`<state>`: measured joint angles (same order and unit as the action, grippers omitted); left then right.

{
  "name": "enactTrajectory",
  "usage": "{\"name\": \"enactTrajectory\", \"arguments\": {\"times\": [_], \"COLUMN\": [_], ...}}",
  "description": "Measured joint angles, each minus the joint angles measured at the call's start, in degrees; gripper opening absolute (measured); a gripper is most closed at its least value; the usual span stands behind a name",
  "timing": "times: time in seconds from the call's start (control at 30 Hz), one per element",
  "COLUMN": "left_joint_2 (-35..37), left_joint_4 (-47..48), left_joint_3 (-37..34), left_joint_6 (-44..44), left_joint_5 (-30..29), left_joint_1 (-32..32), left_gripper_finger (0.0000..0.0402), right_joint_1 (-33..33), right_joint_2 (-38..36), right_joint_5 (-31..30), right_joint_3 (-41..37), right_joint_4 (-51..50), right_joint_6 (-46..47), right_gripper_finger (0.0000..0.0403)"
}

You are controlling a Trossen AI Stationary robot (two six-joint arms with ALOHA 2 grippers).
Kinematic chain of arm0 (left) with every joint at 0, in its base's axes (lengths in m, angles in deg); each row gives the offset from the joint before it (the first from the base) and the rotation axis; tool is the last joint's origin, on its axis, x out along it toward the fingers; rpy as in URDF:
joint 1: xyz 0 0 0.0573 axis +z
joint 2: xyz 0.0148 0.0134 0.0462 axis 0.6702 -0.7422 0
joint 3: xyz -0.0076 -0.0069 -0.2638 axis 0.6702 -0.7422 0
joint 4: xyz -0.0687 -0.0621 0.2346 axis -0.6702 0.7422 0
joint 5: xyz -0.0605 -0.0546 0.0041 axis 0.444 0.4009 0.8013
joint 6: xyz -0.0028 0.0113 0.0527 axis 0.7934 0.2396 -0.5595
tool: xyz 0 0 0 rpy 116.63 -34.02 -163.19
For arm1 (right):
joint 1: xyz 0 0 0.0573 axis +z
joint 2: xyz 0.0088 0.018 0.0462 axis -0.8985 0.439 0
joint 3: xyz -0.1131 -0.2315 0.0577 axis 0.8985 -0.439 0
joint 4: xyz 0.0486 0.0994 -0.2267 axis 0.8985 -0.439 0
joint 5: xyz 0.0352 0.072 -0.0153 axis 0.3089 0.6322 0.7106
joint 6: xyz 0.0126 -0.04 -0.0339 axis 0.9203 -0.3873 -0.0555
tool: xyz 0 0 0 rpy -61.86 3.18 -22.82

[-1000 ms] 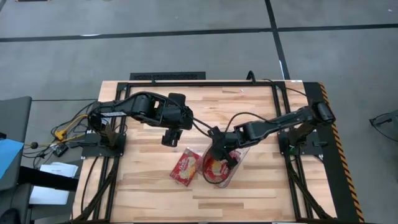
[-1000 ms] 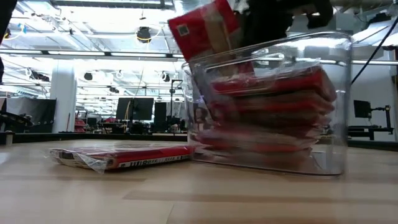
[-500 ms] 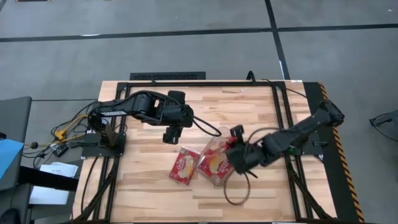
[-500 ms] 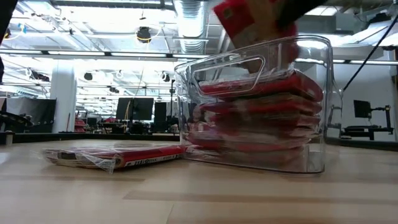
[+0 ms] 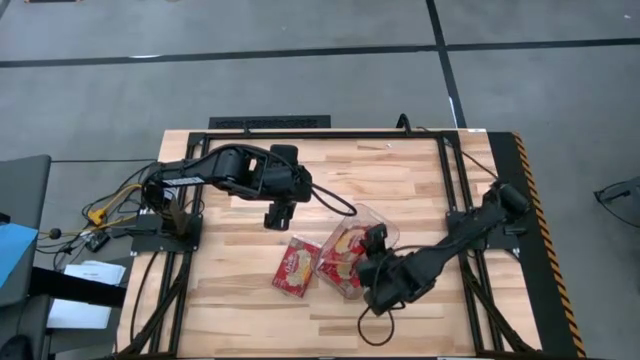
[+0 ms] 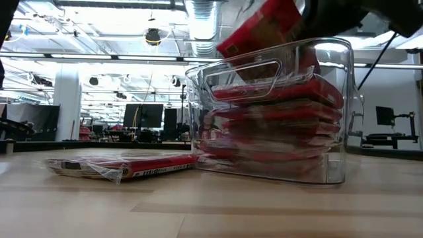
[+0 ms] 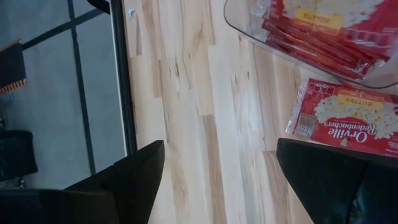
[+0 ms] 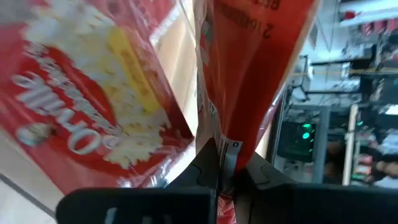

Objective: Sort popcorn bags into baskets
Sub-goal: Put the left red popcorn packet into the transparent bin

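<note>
Over the clear tub, one popcorn bag is pinched by its edge in the right gripper, tilted, long side sloping down toward the stacked bags inside. Beside the tub, another bag is laid flat (picture up). Behind it, the left gripper is held with fingers apart.

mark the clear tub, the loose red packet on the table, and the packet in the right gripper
clear plastic tub (image 6: 350, 112), low view, right wall.
loose flat red popcorn packet (image 5: 296, 268), high view, centre.
red packet held by the right gripper (image 6: 261, 28), low view, raised face.
</note>
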<state>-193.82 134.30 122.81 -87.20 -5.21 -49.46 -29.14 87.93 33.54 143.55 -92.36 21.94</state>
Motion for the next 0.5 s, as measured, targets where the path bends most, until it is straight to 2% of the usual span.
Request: {"name": "enactTrajectory", "arguments": {"times": [0.13, 0.23, 0.5], "left_joint_2": [0.0, 0.0, 0.0], "left_joint_4": [0.0, 0.0, -0.02], "left_joint_3": [0.0, 0.0, 0.0], "left_joint_6": [-0.14, -0.14, -0.37], "left_joint_5": [0.06, 0.06, 0.06], "left_joint_1": [0.0, 0.0, 0.0], "left_gripper_finger": [0.0302, 0.0302, 0.0302], "right_joint_1": [2.06, 3.09, 3.01], "right_joint_2": [3.19, 4.44, 4.84], "right_joint_5": [-2.44, -3.66, -0.53], "right_joint_3": [3.21, 5.14, 5.54], "right_joint_4": [-3.09, -4.51, -8.28], "right_joint_6": [0.28, 0.51, 8.64], "right_gripper_finger": [0.0022, 0.0033, 0.0051]}}
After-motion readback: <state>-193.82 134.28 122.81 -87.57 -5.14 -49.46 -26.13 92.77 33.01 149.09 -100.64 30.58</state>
